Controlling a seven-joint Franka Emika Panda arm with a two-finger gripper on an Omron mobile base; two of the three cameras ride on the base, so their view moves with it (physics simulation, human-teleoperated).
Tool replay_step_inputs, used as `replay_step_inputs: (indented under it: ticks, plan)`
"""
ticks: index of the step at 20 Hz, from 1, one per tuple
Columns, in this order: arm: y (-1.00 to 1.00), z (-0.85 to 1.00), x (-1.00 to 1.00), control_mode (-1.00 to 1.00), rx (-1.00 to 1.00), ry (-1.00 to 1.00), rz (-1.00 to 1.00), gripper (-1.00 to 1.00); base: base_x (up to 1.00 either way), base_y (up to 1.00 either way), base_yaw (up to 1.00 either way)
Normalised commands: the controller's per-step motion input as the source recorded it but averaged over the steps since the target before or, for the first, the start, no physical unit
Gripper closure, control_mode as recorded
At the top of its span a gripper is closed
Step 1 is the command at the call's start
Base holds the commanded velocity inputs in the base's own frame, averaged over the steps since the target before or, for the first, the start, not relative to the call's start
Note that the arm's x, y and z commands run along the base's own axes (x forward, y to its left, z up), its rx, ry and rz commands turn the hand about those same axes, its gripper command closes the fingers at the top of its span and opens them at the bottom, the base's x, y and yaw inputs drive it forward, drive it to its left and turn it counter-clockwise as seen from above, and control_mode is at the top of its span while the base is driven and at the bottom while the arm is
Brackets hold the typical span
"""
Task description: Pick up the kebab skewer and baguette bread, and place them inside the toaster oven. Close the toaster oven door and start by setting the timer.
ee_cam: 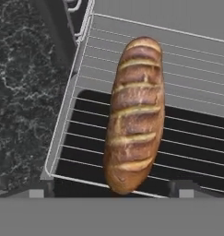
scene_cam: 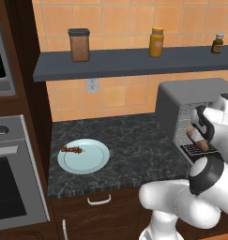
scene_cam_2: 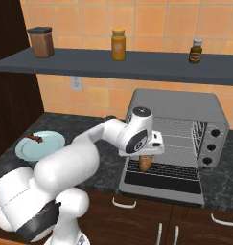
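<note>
- Nearest the hand camera, I see the two grey fingertips of my gripper (ee_cam: 111,190) standing wide apart, one on each side of the near end of the baguette bread (ee_cam: 134,113); no pad appears to press the crust, so I judge the loaf released.
- The baguette lies on the wire rack (ee_cam: 81,115) of the toaster oven (scene_cam_2: 178,115), its long axis running away from the gripper, into the oven, near end over the rack's front edge.
- The toaster oven door (scene_cam_2: 161,184) hangs open and flat in front of the box, just under the hand.
- The next piece, the kebab skewer (scene_cam: 72,150), lies well apart, off to the robot's left across the dark counter (scene_cam: 129,145). It sits near the far-left rim of a pale blue plate (scene_cam: 94,161), long axis roughly along the counter's length, nothing else on the plate.
- I judge the coming move a retreat clear of the door, then a long swing left to the plate.
- Beyond, on the wall shelf (scene_cam: 125,63), stand a brown canister (scene_cam: 79,44), a yellow jar (scene_cam: 156,42) and a small dark bottle (scene_cam: 217,43).
</note>
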Motion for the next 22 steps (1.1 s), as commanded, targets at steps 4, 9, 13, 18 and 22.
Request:
replay_step_inputs:
  ticks: [4,9,13,18,22]
  plan:
    - [0.91,0.44,-0.77,-1.0,0.0,0.0,0.0,-1.0,0.0,0.0,0.0]
    - [1.0,0.39,-0.6,-1.0,0.0,0.0,0.06,-1.0,0.0,0.0,0.0]
    - [1.0,0.2,-0.24,-1.0,-0.01,0.0,0.24,-1.0,0.0,0.0,0.0]
    - [1.0,0.04,0.07,-1.0,0.0,0.02,0.3,-1.0,0.0,0.0,0.0]
    - [1.0,0.0,0.5,-1.0,0.0,0.0,0.32,-1.0,0.0,0.0,0.0]
